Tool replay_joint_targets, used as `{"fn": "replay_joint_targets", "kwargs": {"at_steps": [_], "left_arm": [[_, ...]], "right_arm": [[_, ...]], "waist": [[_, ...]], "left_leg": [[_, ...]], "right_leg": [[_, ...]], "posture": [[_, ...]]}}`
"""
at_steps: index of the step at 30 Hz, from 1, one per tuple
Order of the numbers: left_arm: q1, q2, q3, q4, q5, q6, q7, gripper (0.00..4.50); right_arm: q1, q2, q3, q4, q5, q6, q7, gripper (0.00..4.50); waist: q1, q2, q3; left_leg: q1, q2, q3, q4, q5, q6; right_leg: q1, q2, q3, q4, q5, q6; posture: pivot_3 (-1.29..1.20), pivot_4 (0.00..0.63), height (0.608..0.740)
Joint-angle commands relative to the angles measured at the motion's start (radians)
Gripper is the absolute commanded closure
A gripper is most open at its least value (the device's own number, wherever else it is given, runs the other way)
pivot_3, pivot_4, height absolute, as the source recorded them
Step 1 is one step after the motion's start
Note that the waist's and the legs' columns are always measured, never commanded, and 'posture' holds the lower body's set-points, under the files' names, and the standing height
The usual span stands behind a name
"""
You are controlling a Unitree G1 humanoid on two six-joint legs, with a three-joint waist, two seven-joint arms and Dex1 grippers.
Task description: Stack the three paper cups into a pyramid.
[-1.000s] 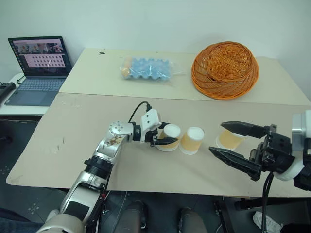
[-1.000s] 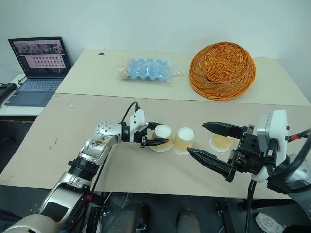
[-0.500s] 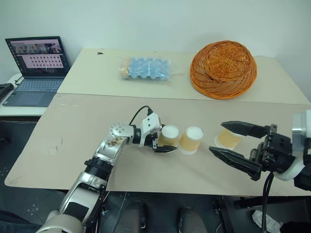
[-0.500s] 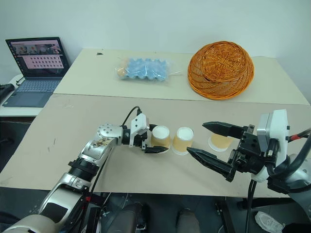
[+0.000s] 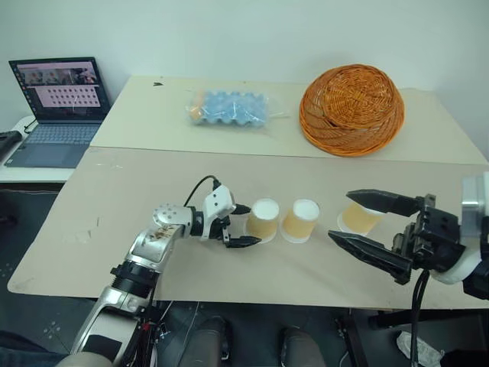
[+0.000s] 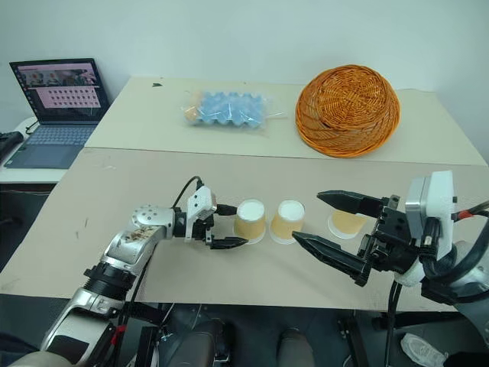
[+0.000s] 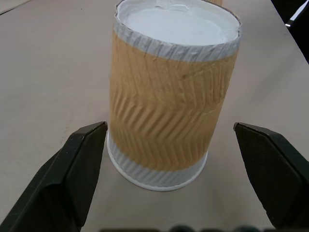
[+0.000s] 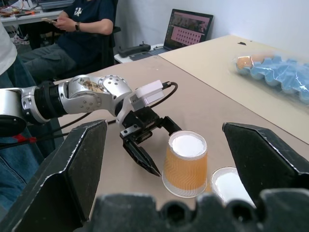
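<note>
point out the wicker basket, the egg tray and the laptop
wicker basket [image 5: 351,111], left eye view, on its woven domed side
egg tray [image 5: 229,108], left eye view, on the blue cells in the middle
laptop [image 5: 59,86], left eye view, on its lit screen

The nearest of the three paper cups [image 7: 169,104] is matt tan paper embossed with a zigzag ripple, with a ribbed white rim band and flat white base. The table [image 5: 114,199] is smooth, matt beige board with faint scuffs. At about one o'clock from the cups, the basket [image 5: 351,109] is rough woven orange wicker. The blue egg tray [image 5: 233,108] sits in crinkled, glossy clear plastic. The left gripper [image 7: 169,181] fingers [image 7: 67,179] are matt black plastic.
</note>
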Motion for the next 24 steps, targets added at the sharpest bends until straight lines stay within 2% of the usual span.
{"fn": "replay_joint_targets", "kwargs": {"at_steps": [1,8,13,18,24], "left_arm": [[0.016,0.013,0.031,-0.062,-0.032,0.026,0.018,0.03],[0.156,0.078,0.118,-0.180,-0.067,0.095,0.098,0.03],[0.240,0.074,0.155,-0.266,-0.091,0.150,0.175,0.03],[0.238,0.052,0.111,-0.311,-0.088,0.175,0.206,0.03],[0.172,0.006,0.061,-0.277,-0.055,0.179,0.265,0.03]], "right_arm": [[-0.011,-0.012,-0.023,-0.005,0.016,-0.023,0.010,0.00],[0.024,-0.004,-0.047,0.032,-0.078,-0.019,-0.009,0.00],[0.047,0.005,-0.078,0.034,-0.087,-0.025,-0.006,0.00],[0.026,-0.008,-0.083,0.041,-0.071,-0.023,-0.003,0.00],[0.013,-0.011,-0.090,0.037,-0.062,-0.019,-0.013,0.00]], "waist": [[-0.001,0.000,0.000],[-0.004,0.000,0.000],[0.001,0.000,0.000],[0.002,0.000,0.000],[0.002,0.000,0.000]], "left_leg": [[0.000,0.000,0.000,0.000,0.000,0.000],[0.000,0.001,0.001,-0.001,0.000,0.000],[0.000,0.001,0.000,-0.001,0.000,-0.001],[0.000,0.000,0.000,-0.001,-0.001,-0.003],[0.000,0.000,0.000,-0.001,0.000,-0.001]], "right_leg": [[0.000,0.000,0.000,0.000,0.000,0.000],[0.001,0.000,0.001,0.000,0.000,0.000],[-0.002,-0.001,0.001,0.000,0.000,0.000],[-0.002,-0.002,0.001,0.000,0.000,0.000],[-0.002,-0.001,0.000,0.000,0.000,0.000]], "posture": [[0.00,0.150,0.726],[0.00,0.150,0.726],[0.00,0.150,0.726],[0.00,0.150,0.726],[0.00,0.150,0.726]]}}
